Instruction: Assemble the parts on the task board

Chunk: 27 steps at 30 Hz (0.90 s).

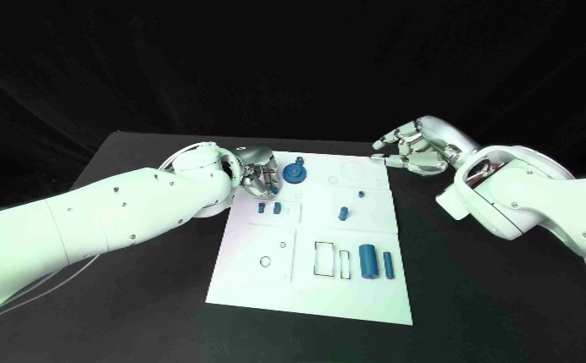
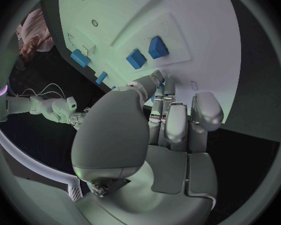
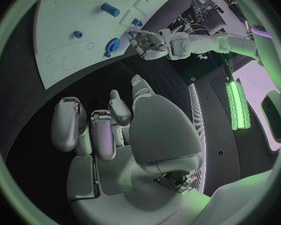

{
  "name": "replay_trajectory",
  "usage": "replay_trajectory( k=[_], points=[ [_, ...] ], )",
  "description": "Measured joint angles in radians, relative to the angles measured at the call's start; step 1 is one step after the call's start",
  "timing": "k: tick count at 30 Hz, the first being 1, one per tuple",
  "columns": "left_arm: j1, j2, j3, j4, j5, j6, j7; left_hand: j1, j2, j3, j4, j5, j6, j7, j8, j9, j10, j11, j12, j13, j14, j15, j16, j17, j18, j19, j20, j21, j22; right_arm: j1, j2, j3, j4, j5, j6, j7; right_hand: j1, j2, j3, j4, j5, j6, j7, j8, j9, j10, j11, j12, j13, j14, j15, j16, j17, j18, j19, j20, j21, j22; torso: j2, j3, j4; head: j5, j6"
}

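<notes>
Nearest us on the task board [image 1: 245, 287], two long blue cylinders [image 1: 369, 261] lie beside an outlined slot; small blue blocks [image 1: 271, 207] sit mid-board. We'd bring the left hand [image 1: 257, 175] down slow & square over one part. It hovers at the board's left edge by the blue gear [image 1: 295, 173], fingers curled, apparently holding a small blue piece. Right hand [image 1: 409, 150], off the far-right corner: loosely curled, empty.

Black table [image 1: 146, 295]: a dark, matte surface extending on every side of the white plate it carries, its far edge running across the head view. Black curtain [image 1: 293, 41]: hangs in folds behind the table's far edge. Green light strip [image 3: 234, 105]: a long, glowing bar in the room, seen in the right wrist view.
</notes>
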Motion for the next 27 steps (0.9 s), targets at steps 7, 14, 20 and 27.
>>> replay_trajectory(
  k=[7,14,20,27],
  points=[
    [-0.001,0.0,-0.001,-0.001,-0.001,0.006,-0.003,-0.005,-0.005,0.0,0.0,0.0,-0.025,0.006,-0.022,-0.008,0.004,0.004,-0.007,0.003,0.0,0.0,0.0,0.001,0.0,-0.003,0.003,-0.003,-0.002,0.0,0.0,0.0,0.0,0.0,0.0,0.0,0.0,0.0,0.0,0.0,0.0,0.0,0.0,0.0,0.0,0.0,0.0,0.0,0.0,0.001,-0.001,0.0,0.0,0.0,0.0,0.0,0.0,0.0,0.0,0.0,0.0003,0.001,0.001],
    [-0.001,-0.001,-0.002,-0.001,-0.001,0.009,-0.006,-0.011,-0.011,0.0,0.0,0.0,-0.057,0.014,-0.045,-0.018,0.01,0.01,-0.012,0.005,-0.004,0.004,0.0,-0.004,0.0,-0.003,0.003,-0.005,-0.002,0.0,0.0,0.0,-0.001,0.0,0.0,0.0,0.0,0.0,0.0,0.0,0.0,0.0,0.0,0.0,0.0,0.0,0.0,0.0,-0.005,0.001,-0.001,-0.004,0.0,0.0,0.0,0.0,-0.002,0.0,0.0,-0.0002,0.0002,0.001,0.002],
    [-0.001,-0.003,-0.002,-0.001,-0.001,0.011,-0.009,-0.011,-0.011,0.0,0.0,0.0,-0.071,0.017,-0.047,-0.024,0.011,0.011,-0.018,0.006,-0.004,0.004,0.0,-0.009,0.0,-0.007,0.007,-0.005,-0.003,0.0,0.0,0.0,-0.003,0.0,-0.001,-0.001,0.0,0.0,-0.003,0.001,0.0,-0.004,-0.004,0.0,0.0,-0.043,0.002,-0.064,-0.069,0.001,-0.001,-0.031,0.0,0.0,-0.024,-0.001,-0.046,0.0,0.0,-0.0003,-0.0001,0.001,0.002],
    [-0.001,-0.014,-0.002,0.0,-0.001,0.011,-0.014,-0.011,-0.011,0.0,0.0,0.0,-0.087,0.023,-0.049,-0.03,0.014,0.014,-0.023,0.007,-0.007,0.007,0.0,-0.012,0.0,-0.007,0.007,-0.005,-0.004,0.0,0.002,0.0,-0.012,-0.004,0.005,-0.01,0.022,0.019,-0.007,0.001,-0.005,-0.011,-0.004,0.001,0.002,-0.249,0.003,-0.414,-0.395,0.001,-0.001,-0.134,-0.088,0.031,-0.075,-0.004,-0.179,-0.074,0.0,-0.0003,-0.0004,0.0,0.002]
  ],
)
